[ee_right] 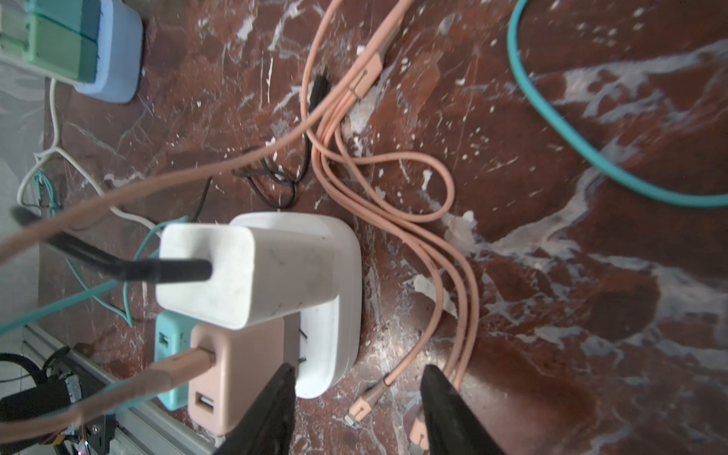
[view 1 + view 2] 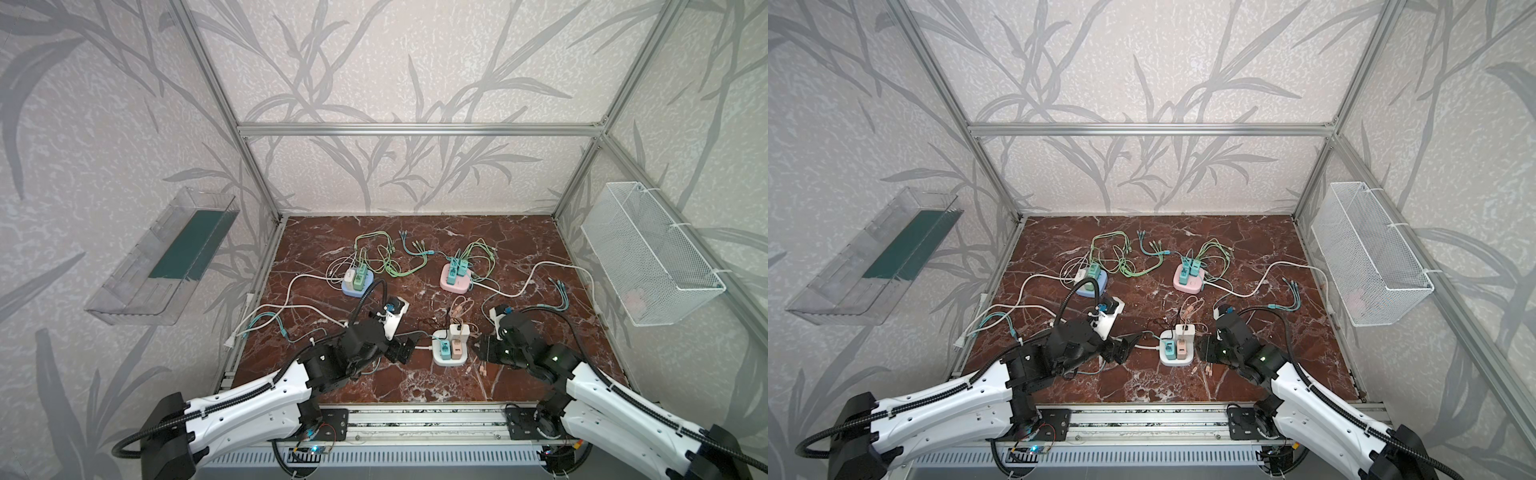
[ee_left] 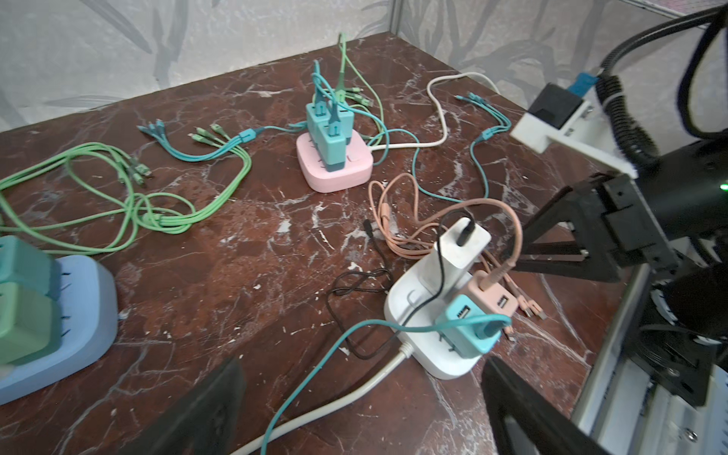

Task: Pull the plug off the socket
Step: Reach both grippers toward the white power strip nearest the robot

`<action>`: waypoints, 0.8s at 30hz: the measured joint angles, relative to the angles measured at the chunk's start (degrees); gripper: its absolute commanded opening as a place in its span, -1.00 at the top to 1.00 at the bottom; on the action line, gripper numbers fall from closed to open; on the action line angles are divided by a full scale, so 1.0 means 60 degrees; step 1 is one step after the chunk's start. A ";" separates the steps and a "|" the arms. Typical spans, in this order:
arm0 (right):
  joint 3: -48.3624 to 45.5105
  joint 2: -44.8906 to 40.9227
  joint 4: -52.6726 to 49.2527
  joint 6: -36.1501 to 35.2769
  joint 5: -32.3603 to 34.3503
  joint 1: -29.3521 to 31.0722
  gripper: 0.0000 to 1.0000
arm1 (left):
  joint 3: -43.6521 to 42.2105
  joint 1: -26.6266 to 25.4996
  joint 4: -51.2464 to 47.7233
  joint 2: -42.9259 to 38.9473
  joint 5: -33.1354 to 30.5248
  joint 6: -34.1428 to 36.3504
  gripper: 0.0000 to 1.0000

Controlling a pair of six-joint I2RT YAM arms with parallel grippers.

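Note:
A white socket (image 2: 448, 362) (image 2: 1173, 360) lies near the table's front middle. It carries a white plug (image 2: 459, 331) (image 1: 244, 272), a teal plug (image 2: 444, 348) (image 3: 467, 329) and a pink plug (image 2: 457, 348) (image 1: 232, 374). My left gripper (image 2: 405, 349) (image 3: 360, 378) is open and raised, just left of the socket, over its white cord. My right gripper (image 2: 478, 350) (image 1: 359, 370) is at the socket's right end with its jaws apart. One finger is beside the pink plug, and nothing is clamped. Loose pink cable tips (image 1: 366, 402) lie between the fingers.
A blue socket (image 2: 353, 291) and a pink socket (image 2: 455, 284) with plugs stand further back. Green, teal, pink, black and white cables sprawl around all the sockets. A wire basket (image 2: 648, 253) hangs on the right wall and a clear tray (image 2: 137, 286) on the left wall.

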 measured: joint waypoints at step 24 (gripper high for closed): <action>-0.0131 0.2004 0.1545 0.0076 -0.0215 0.0233 0.06 | 0.0648 -0.0710 0.0907 0.3745 0.2918 0.1923 -0.25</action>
